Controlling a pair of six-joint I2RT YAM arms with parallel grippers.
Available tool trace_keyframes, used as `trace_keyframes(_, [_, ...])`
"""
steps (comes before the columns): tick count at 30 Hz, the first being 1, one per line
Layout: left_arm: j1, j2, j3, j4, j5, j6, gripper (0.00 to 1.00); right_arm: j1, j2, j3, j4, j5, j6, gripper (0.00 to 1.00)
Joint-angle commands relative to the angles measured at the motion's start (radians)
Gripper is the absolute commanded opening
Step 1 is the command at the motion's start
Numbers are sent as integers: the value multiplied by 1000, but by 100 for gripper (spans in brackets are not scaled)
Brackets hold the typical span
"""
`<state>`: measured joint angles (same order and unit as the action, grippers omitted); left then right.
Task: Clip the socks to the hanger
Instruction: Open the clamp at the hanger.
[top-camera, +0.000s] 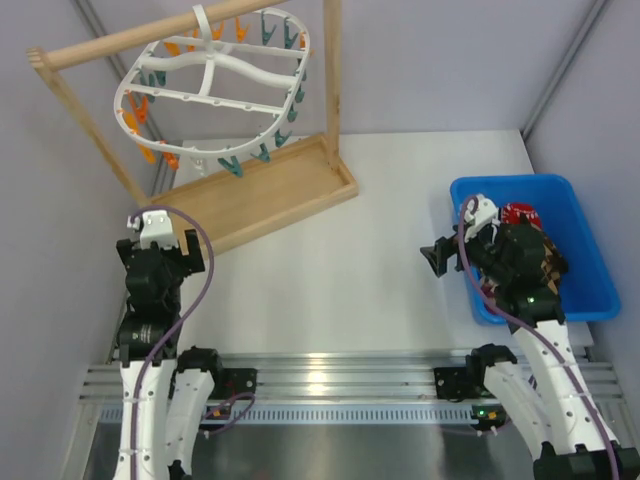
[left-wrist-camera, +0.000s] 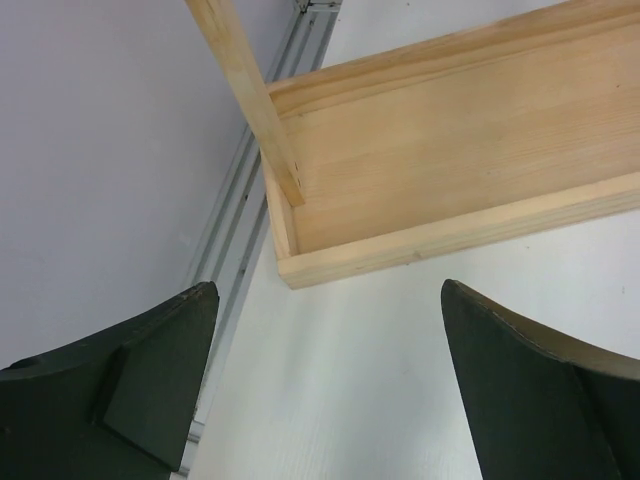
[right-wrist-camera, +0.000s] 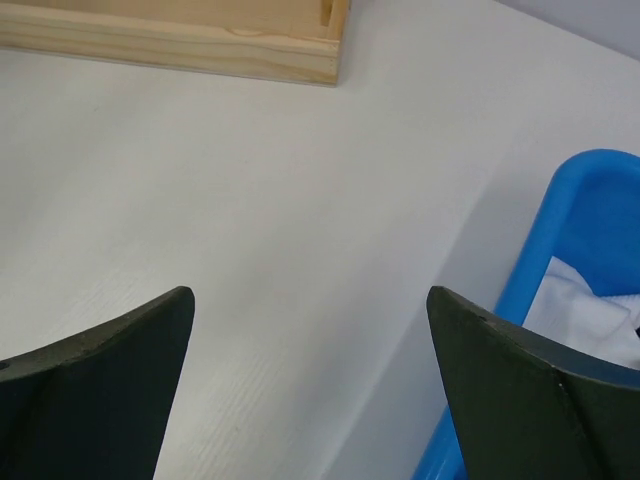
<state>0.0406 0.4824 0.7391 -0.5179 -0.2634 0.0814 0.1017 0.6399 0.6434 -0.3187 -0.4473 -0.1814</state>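
Pale grey walls (top-camera: 450, 60) fill the upper frame, with metal struts (top-camera: 566, 62) running diagonally at both top corners. A white table (top-camera: 380, 270) spans the centre, evenly lit.

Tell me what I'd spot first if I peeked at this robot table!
Your eye would jump to the big white hanger with orange and teal clips, dangling from a wooden rack at the far left. Next comes the bright blue bin on the right, with socks piled inside. The left gripper and the right gripper both gape open, holding nothing.
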Motion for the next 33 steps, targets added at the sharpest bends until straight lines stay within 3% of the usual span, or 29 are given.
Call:
trace_keyframes(1, [7,-2,97,-25,13,-74,98,-11,18,52,137,-82,20,100])
trace_keyframes(7, [7,-5,192,-50,304,-217,97,24,139,116,168,-132,33,100])
trace_keyframes(15, [7,-67,194,201,594,-334,88,228,302,222,254,-90,34,100])
trace_keyframes(19, [7,-18,198,277,734,-362,85,338,389,286,276,-77,40,100])
trace_keyframes(26, [7,110,236,478,759,-489,72,463,500,364,311,-56,65,100])
trace_keyframes(33, [5,179,215,648,699,-566,72,555,552,395,340,-11,77,100])
